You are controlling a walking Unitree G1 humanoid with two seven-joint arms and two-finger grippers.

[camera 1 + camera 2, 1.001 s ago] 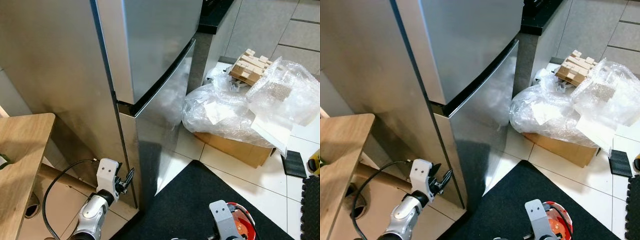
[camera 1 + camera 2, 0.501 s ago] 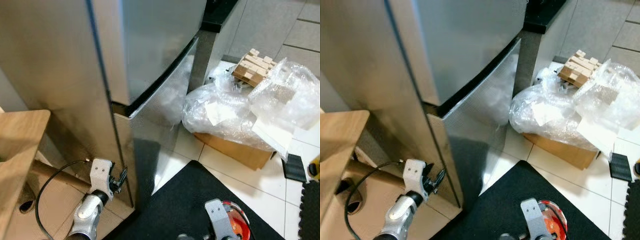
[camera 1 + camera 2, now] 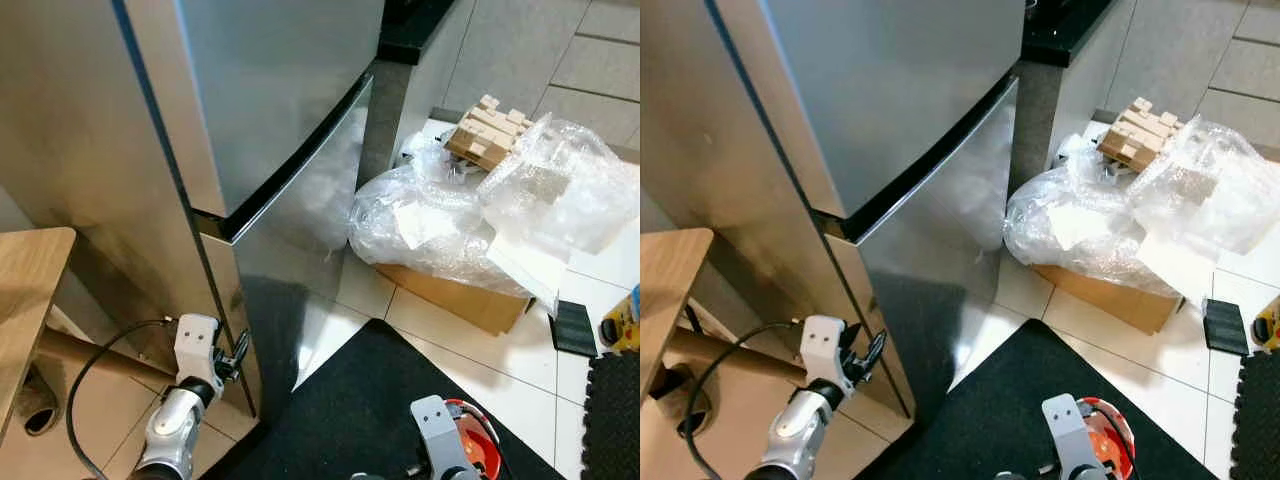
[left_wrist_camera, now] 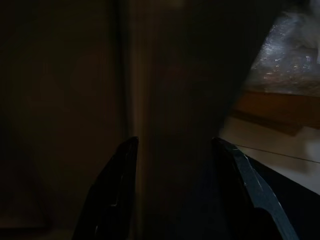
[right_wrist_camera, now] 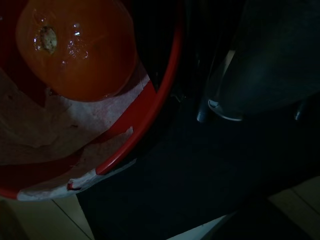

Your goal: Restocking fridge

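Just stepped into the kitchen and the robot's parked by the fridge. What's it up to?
It stands facing the closed stainless fridge. The left tool, fingers apart, is low beside the corner of the lower door, not gripping anything. The right arm carries a red bowl holding an orange fruit above the black mat. Nothing has gone into the fridge yet.

My head cameras looked down, sharing the fridge; my left wrist camera sat close against it.

No text, label or number can be read.
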